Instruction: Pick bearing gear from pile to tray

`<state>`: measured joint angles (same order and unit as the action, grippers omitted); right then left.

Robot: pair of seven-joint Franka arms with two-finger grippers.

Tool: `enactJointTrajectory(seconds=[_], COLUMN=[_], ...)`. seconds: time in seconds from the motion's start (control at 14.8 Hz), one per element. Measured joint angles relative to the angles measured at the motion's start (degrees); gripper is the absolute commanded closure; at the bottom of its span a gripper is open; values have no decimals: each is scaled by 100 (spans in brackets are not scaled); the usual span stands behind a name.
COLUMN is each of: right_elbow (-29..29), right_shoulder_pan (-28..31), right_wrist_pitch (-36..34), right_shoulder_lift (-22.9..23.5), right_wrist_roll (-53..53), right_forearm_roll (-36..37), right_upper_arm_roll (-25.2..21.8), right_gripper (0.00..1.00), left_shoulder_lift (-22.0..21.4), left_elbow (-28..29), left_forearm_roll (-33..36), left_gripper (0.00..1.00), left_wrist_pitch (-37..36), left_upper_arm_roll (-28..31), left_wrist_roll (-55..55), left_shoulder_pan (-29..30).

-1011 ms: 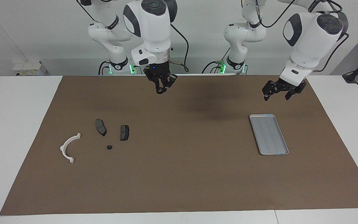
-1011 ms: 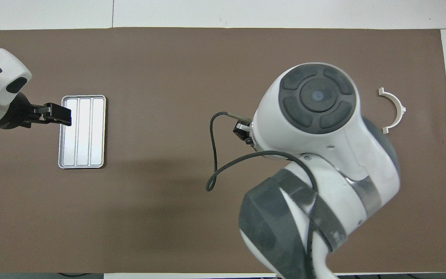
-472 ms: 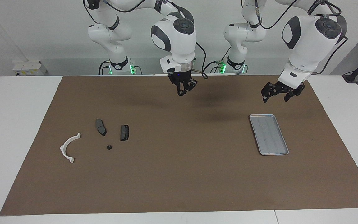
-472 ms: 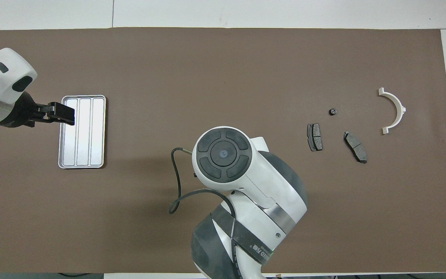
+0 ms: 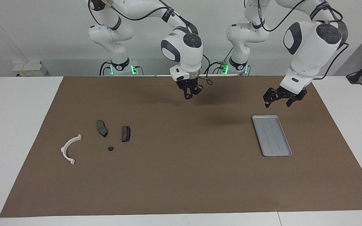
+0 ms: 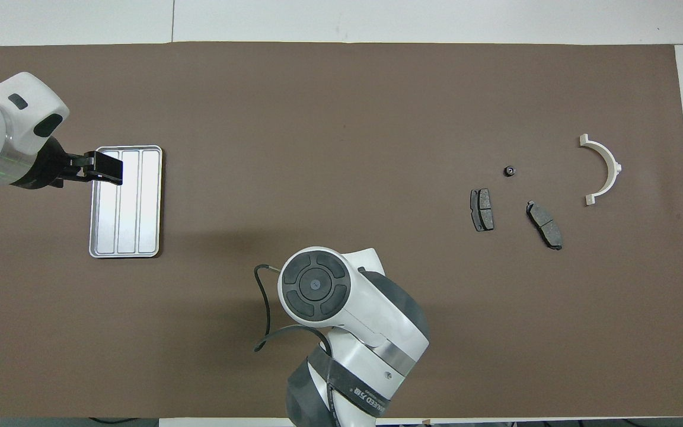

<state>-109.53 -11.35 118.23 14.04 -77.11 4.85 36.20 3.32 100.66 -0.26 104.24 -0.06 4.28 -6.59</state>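
Note:
The pile lies toward the right arm's end of the table: a white curved arc point(image 5: 69, 149) point(image 6: 605, 166), two dark brake pads point(image 5: 101, 128) point(image 6: 481, 209) and one small black round piece point(image 5: 110, 148) point(image 6: 509, 171). My right gripper point(image 5: 188, 95) hangs over the mat's middle, near the robots. It is shut on a small dark round part, the bearing gear point(image 5: 187, 97). In the overhead view the arm's own wrist hides that gripper. The silver tray point(image 5: 272, 135) point(image 6: 128, 201) holds nothing. My left gripper point(image 5: 278, 101) point(image 6: 101, 169) waits open in the air by the tray's edge.
A brown mat point(image 5: 181, 175) covers most of the white table. A loose black cable point(image 6: 264, 308) hangs from the right arm's wrist. Bare mat stretches between the pile and the tray.
The right arm has swung away from the pile toward the table's middle, carrying the small part and uncovering the pile in the overhead view. The left gripper has shifted slightly.

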Motion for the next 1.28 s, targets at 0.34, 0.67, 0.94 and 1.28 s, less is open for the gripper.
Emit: enactJointTrajectory(seconds=[0.34, 0.67, 0.94, 1.28], right_elbow=[-374, -453, -404, -397], right_shoulder_pan=[-97, -280, -271, -271], right_wrist_pitch=[241, 740, 748, 750], right_shoulder_lift=[57, 872, 915, 917], right_wrist_roll=[-42, -996, -1009, -1019], right_forearm_roll=[124, 1169, 1187, 1187], right_upper_arm_roll=[-2, -15, -25, -26], right_gripper=[100, 100, 100, 0], left_shoulder_lift=[54, 56, 56, 56], left_elbow=[200, 407, 449, 462], left_forearm_roll=[-5, -5, -5, -5], left_gripper=[0, 0, 0, 0], left_wrist_pitch=[351, 688, 738, 738], left_upper_arm_roll=[-19, -20, -21, -24], left_wrist_roll=[1, 1, 1, 57], left_shoulder_pan=[-77, -79, -99, -225])
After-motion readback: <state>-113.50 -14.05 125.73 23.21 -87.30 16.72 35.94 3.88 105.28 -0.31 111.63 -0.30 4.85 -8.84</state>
